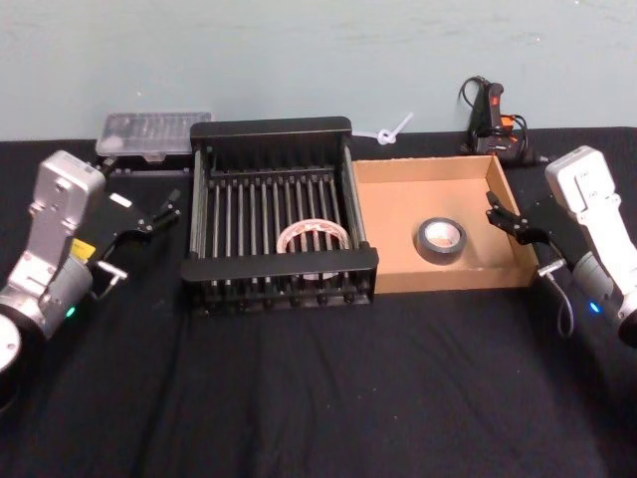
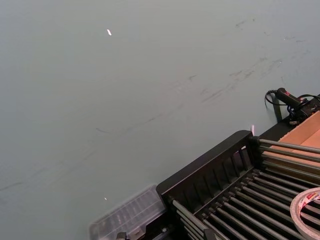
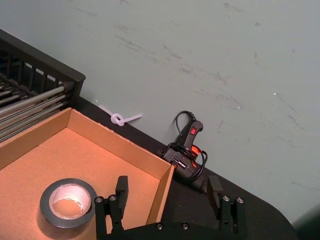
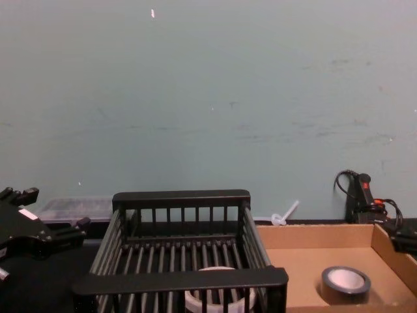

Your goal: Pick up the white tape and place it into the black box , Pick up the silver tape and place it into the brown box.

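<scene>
The white tape [image 1: 314, 237] lies flat on the barred bottom of the black box [image 1: 271, 129], toward its front; it shows again as the white tape [image 2: 305, 210] and, through the bars, the white tape [image 4: 218, 270]. The silver tape [image 1: 441, 240] lies inside the brown box [image 1: 448, 274], near its middle, and is close below in the right wrist view as the silver tape [image 3: 47, 212]. My left gripper [image 1: 164, 211] hovers open and empty left of the black box. My right gripper [image 1: 501, 212] [image 3: 168, 184] is open and empty at the brown box's right wall.
A clear plastic case [image 1: 154, 132] sits behind the black box's left corner. A white zip tie [image 1: 393, 129] and a black glue gun [image 1: 493, 119] lie at the back by the wall. Black cloth [image 1: 318, 398] covers the table in front of both boxes.
</scene>
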Robot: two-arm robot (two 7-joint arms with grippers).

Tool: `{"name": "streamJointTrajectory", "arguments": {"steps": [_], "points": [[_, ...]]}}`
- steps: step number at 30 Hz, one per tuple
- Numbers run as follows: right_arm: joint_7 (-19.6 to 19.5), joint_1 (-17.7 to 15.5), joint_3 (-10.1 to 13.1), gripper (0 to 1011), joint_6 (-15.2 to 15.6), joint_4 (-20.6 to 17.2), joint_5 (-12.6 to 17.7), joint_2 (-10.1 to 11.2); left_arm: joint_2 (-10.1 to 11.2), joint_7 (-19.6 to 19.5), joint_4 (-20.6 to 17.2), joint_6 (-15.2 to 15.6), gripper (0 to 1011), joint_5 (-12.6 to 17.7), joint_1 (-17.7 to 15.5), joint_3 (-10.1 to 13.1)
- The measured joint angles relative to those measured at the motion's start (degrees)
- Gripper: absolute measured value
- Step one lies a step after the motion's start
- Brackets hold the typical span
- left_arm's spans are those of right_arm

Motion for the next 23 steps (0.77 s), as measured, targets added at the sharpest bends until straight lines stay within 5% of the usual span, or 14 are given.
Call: {"name": "streamJointTrajectory", "arguments": {"steps": [23], "points": [[0.0,0.0,0.0,1000,0.0,0.0,0.0,0.0,0.0,0.0,0.0,0.0,1001,0.0,0.0,0.0]]}}
